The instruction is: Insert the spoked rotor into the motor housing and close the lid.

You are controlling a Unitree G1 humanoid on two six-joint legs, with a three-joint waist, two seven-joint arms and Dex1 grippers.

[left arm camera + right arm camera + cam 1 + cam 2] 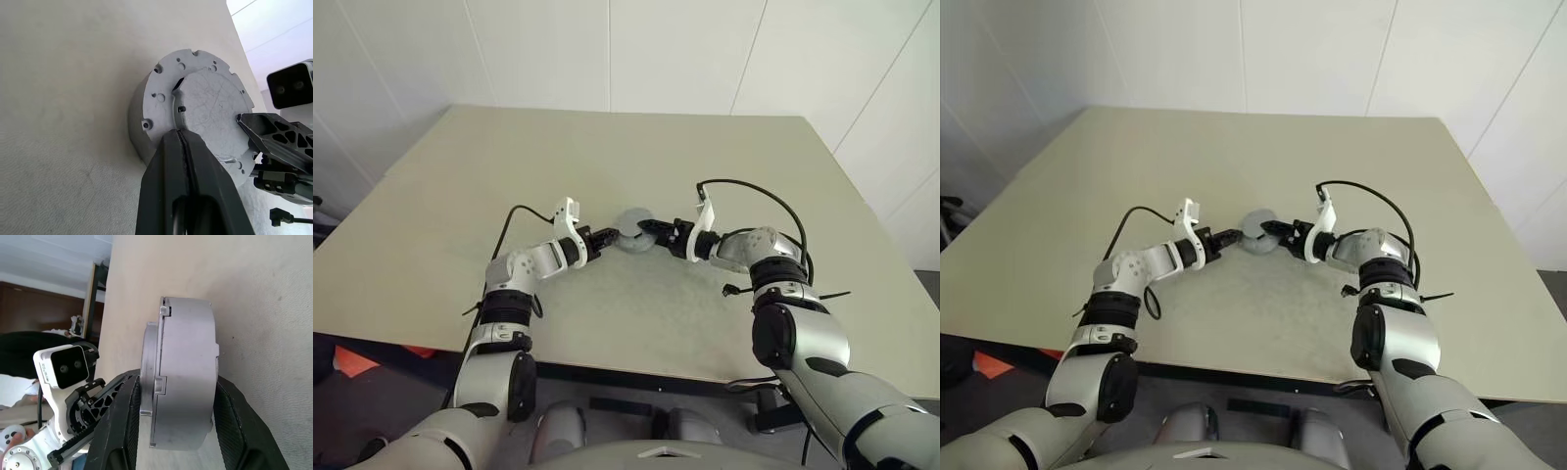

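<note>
With the lid [210, 110] already down on the motor housing [188, 372] mid-worktop [636, 323], the right gripper [178, 426] clamps both, the left gripper [188, 147], jaws shut, touches the lid; next seems a gentle release.

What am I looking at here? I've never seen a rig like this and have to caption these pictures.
This is a humanoid robot with two arms, each ending in a gripper of two black fingers. The two wide pictures come from cameras in its head, looking down over its arms at a pale table. The two close-ups come from cameras on its wrists, looking along the fingers. On the table stands a short round grey metal part, the motor housing. The right gripper clasps it, one finger on each side. The left gripper is shut, its tips against the housing's flat face.
</note>
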